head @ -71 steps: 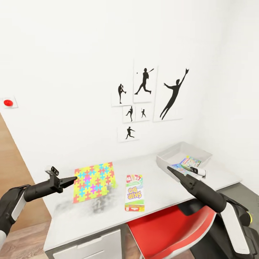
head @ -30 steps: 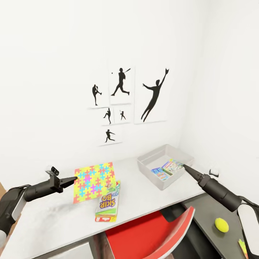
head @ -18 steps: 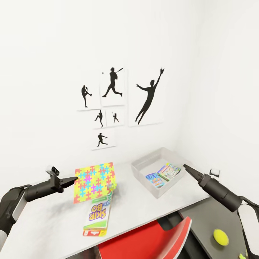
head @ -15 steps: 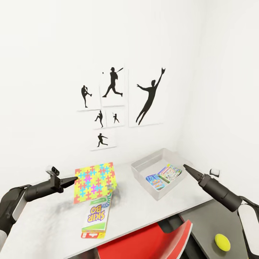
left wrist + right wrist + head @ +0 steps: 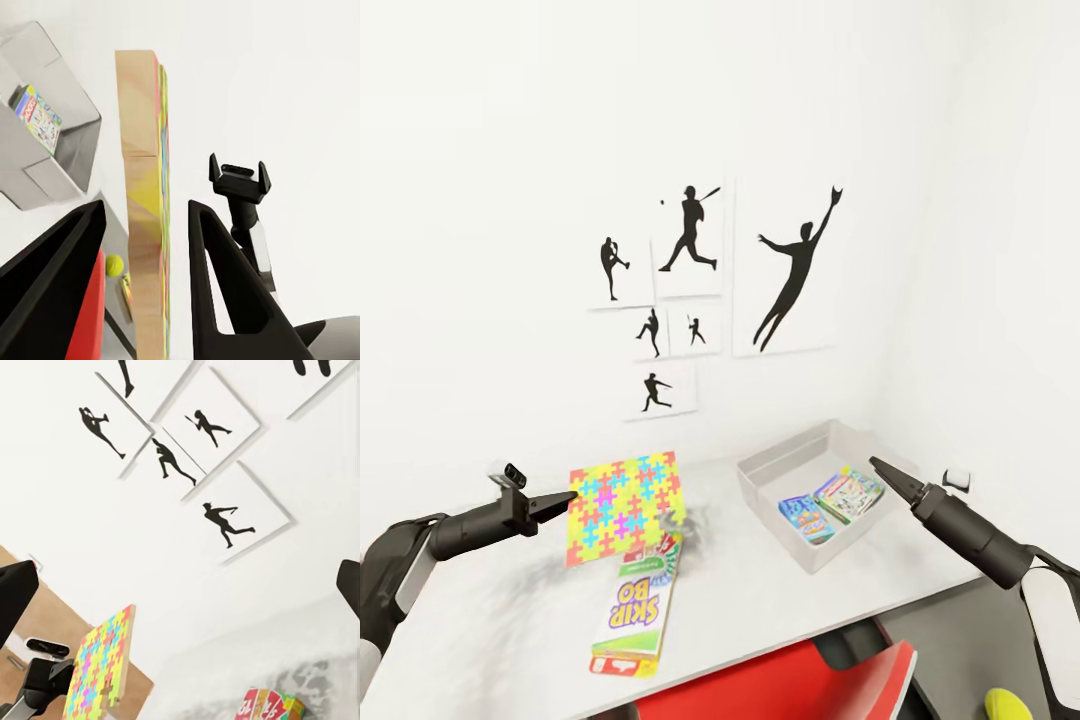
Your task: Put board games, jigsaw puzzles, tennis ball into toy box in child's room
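Observation:
My left gripper [image 5: 567,497] is shut on a jigsaw puzzle [image 5: 622,505], holding it upright above the left part of the table [image 5: 760,590]. In the left wrist view the puzzle [image 5: 146,225] stands edge-on between the fingers. The SKIP BO board game [image 5: 632,610] lies flat on the table under the puzzle. The toy box [image 5: 790,455] sits at the table's right end with two board games [image 5: 828,505] inside. My right gripper [image 5: 878,465] hovers beside the box's right rim, open and empty. The tennis ball [image 5: 1000,705] lies low at the right.
A red and white chair [image 5: 800,685] is pushed under the table's front edge. Black baseball-player silhouettes [image 5: 690,230] hang on the white wall behind the table. A lower dark grey side unit [image 5: 950,640] joins the table at the right.
The camera has swung, so the table, toy box and SKIP BO box sit differently in the view. My left gripper still holds the puzzle. The right arm has kept its reach for the last second.

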Available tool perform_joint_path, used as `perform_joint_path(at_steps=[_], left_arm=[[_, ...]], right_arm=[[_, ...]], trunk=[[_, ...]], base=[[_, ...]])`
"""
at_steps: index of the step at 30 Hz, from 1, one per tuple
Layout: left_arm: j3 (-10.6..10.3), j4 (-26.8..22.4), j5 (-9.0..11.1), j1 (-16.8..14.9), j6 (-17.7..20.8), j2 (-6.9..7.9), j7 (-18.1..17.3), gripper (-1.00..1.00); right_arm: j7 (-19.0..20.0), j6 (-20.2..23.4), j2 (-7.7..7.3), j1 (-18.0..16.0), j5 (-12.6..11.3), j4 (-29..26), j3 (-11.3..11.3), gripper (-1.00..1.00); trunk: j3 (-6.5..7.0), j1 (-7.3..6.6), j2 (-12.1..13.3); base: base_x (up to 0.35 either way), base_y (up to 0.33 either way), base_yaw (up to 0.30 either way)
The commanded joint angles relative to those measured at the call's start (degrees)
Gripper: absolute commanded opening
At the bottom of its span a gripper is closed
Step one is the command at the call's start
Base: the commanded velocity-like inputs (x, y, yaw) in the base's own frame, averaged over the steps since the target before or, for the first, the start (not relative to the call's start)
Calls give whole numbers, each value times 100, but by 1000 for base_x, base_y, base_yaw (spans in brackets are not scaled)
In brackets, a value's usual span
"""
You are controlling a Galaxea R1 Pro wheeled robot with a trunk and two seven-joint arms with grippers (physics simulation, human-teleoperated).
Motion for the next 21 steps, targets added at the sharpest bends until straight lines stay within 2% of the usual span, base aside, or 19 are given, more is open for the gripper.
perform_joint_path(at_steps=[1, 7, 12, 21], left_arm=[[-1, -1, -1, -3, 60, 1, -23, -100], [-1, -1, -1, -3, 59, -2, -23, -100], [-1, -1, -1, -3, 60, -5, -23, -100], [-1, -1, -1, -3, 58, -9, -23, -100]], right_arm=[[13, 30, 0, -5, -9, 1, -6, 100], [19, 30, 0, -5, -9, 1, -6, 100], [20, 30, 0, -5, -9, 1, -6, 100], [20, 30, 0, -5, -9, 9, -6, 100]], trunk=[[-8, 4, -9], [-8, 4, -9], [-8, 4, -9], [-8, 4, -9]], base=[[139, -90, 17], [177, -142, 106], [63, -50, 234], [30, -2, 30]])
